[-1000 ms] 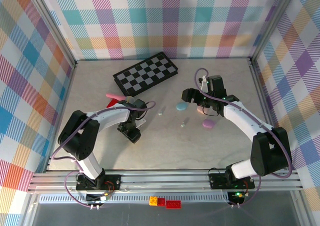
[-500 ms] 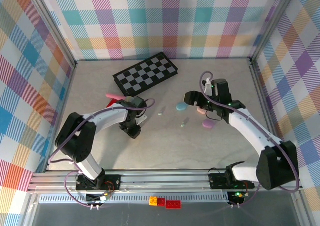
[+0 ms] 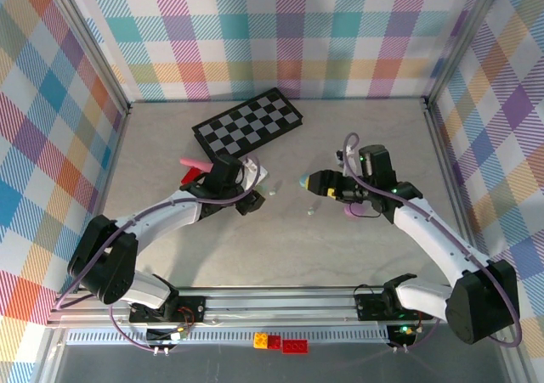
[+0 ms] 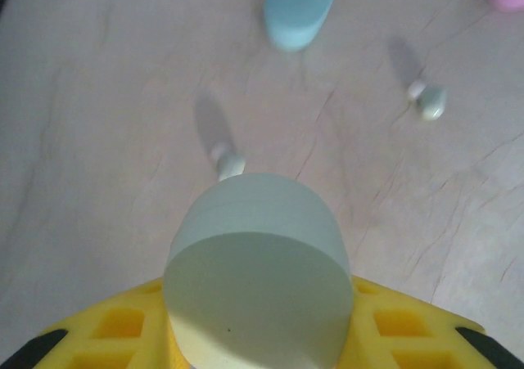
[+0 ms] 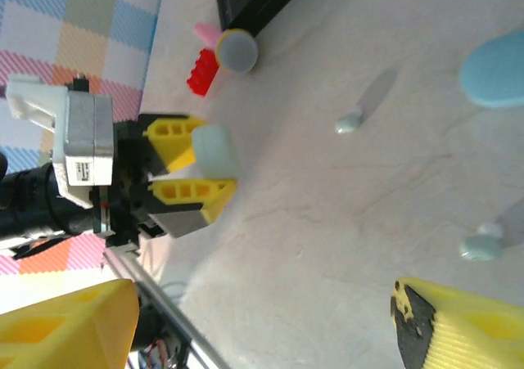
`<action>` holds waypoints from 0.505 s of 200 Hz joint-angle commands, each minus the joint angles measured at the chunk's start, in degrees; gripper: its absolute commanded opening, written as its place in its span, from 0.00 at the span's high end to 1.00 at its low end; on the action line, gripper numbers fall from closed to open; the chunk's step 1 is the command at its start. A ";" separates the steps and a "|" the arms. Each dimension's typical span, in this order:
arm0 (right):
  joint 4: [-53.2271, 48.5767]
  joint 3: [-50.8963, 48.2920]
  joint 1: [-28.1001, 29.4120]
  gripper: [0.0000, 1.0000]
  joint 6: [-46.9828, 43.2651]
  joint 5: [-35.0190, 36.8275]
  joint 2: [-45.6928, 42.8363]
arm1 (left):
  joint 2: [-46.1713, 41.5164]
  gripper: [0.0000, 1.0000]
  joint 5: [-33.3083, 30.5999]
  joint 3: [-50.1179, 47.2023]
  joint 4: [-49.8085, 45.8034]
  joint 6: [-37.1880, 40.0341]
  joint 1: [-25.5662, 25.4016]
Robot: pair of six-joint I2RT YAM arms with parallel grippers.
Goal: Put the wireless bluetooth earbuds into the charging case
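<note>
Left end effector (image 5: 196,163) clamps pale green case (image 4: 258,263); right end effector (image 3: 316,182) spread wide.

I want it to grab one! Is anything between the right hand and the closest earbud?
Nothing visible is in the way. The right hand is open above the bare table, and the earbud lies free just ahead of it.

You are working in a robot test cell, a lab setup rather than a home or shop. Aluminium frame rails (image 3: 280,302) are boxing in the bench. Printed plaid panels (image 3: 280,35) are standing in as walls on three sides. The left arm (image 3: 161,217) and right arm (image 3: 442,247) are sitting bolted along the near rail. The stone-look tabletop (image 3: 280,251) is carrying mixed props: a checkerboard (image 3: 248,126) is lying at the back, and toy bricks (image 3: 294,346) are lying out front.
</note>
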 commanded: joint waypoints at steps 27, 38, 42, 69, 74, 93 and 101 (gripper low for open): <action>4.75 2.01 3.96 0.20 2.50 -2.46 4.57 | -4.03 0.64 8.16 -3.99 16.23 4.89 -1.59; 5.44 2.81 4.71 0.20 2.71 -2.71 5.89 | -4.48 0.64 9.17 -4.41 16.62 5.72 -1.88; 5.69 3.06 5.10 0.20 2.79 -2.90 6.36 | -4.57 0.64 9.47 -4.52 16.63 5.99 -1.98; 5.88 5.43 7.08 0.20 2.29 -3.13 9.22 | -5.20 0.63 10.72 -4.78 15.73 7.61 -2.76; 5.88 5.87 7.39 0.20 2.15 -3.07 9.68 | -5.24 0.63 10.99 -4.77 15.46 7.81 -2.94; 5.62 7.46 8.38 0.21 1.22 -2.89 11.21 | -5.14 0.63 11.98 -4.36 14.35 8.36 -3.13; 5.28 8.12 8.91 0.22 0.60 -2.63 11.90 | -5.14 0.63 12.45 -4.06 13.69 8.65 -3.22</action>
